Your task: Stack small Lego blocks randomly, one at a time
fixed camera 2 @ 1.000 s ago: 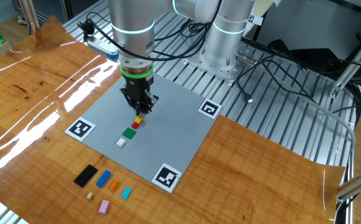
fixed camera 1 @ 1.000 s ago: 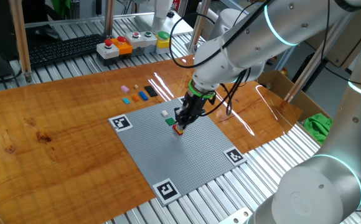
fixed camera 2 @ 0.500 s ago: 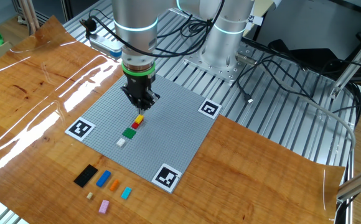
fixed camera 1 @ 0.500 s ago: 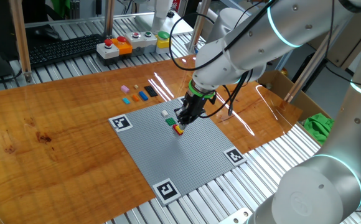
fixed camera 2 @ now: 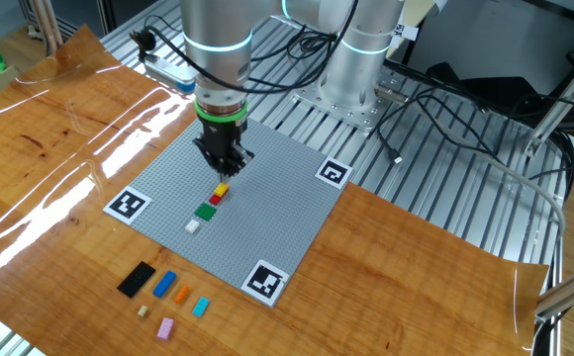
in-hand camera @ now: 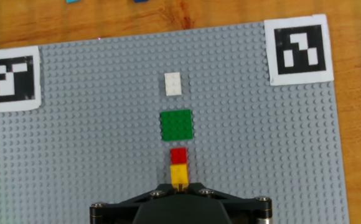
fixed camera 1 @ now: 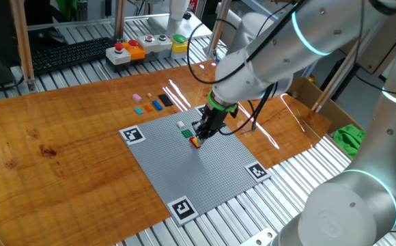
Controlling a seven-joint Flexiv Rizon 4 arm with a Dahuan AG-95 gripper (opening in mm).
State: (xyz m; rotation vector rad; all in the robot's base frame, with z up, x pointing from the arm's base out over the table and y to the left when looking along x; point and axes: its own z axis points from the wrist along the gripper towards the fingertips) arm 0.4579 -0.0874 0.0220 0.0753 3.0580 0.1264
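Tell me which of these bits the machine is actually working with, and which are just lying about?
Part of the job:
yellow brick
red brick
green brick
white brick
spare bricks on the wood
grey baseplate
pincer

Just lying about:
marker tags
push buttons
keyboard

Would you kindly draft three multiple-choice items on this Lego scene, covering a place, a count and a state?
1. Where does the small yellow plastic brick sit?
A. on the small red plastic brick
B. on the bare wooden tabletop
C. on the green square plastic brick

2. How many bricks lie on the grey studded baseplate?
A. two
B. four
C. six

3. How is the end effector?
A. wide open
B. shut
C. out of view

Answers: 1 A, the hand view shows yellow touching red. 2 B, white brick, green, red and yellow. 3 B, its fingers meet in a point above the yellow brick.
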